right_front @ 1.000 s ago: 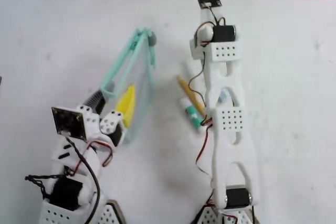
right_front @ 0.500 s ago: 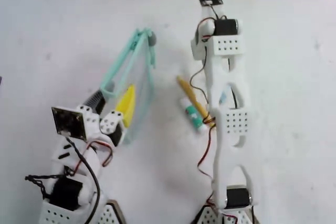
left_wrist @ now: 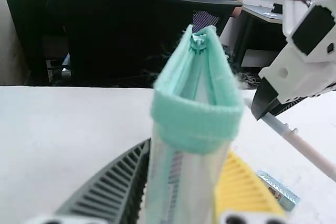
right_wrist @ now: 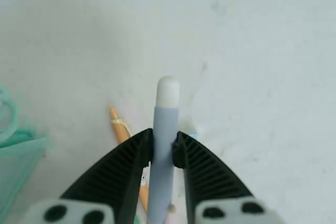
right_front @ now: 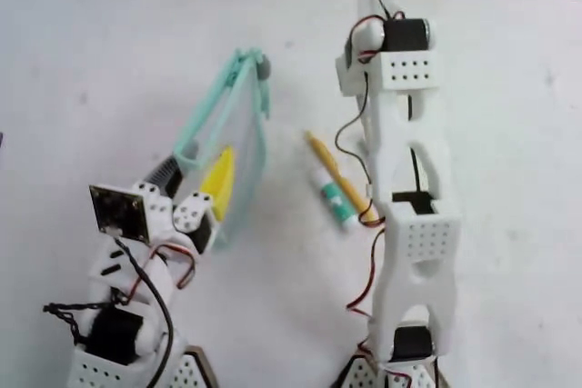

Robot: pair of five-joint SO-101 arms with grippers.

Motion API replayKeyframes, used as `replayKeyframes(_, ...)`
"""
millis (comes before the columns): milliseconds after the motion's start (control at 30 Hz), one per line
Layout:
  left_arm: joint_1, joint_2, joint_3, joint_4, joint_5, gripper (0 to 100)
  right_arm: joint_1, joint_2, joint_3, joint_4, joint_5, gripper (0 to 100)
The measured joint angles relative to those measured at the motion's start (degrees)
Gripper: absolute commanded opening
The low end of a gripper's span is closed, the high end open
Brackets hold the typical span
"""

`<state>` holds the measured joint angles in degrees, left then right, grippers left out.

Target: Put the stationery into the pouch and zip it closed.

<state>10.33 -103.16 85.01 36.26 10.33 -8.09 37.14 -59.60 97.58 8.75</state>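
- High view: left gripper [right_front: 193,174] has its fingers clenched on the near end of the mint-trimmed clear pouch [right_front: 227,124]. The pouch is on the white bench [right_front: 109,61], left of centre.
- An orange pencil [right_front: 329,165] and a white-and-green tube [right_front: 335,199] lie side by side on the bench, between the pouch and the right arm [right_front: 414,224].
- Left wrist view: the pouch [left_wrist: 194,124] stands upright between the grey finger [left_wrist: 113,184] and the yellow finger [left_wrist: 244,192], with its mouth spread open. The right gripper [left_wrist: 262,108] is beside it with the pen [left_wrist: 307,148] sticking out. The tube [left_wrist: 278,192] is on the bench below.
- Right wrist view: right gripper [right_wrist: 163,140] grasps a pale blue pen [right_wrist: 164,119] with a white cap. The pencil [right_wrist: 122,129] is on the bench underneath, and the pouch trim [right_wrist: 16,150] is at the edge.
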Motion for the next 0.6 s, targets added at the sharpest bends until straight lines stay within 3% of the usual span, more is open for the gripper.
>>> replayKeyframes(600, 0.0, 0.0, 0.0, 0.0, 0.0, 18, -3.6, -47.21, 34.9, 0.0, 0.0, 1.8)
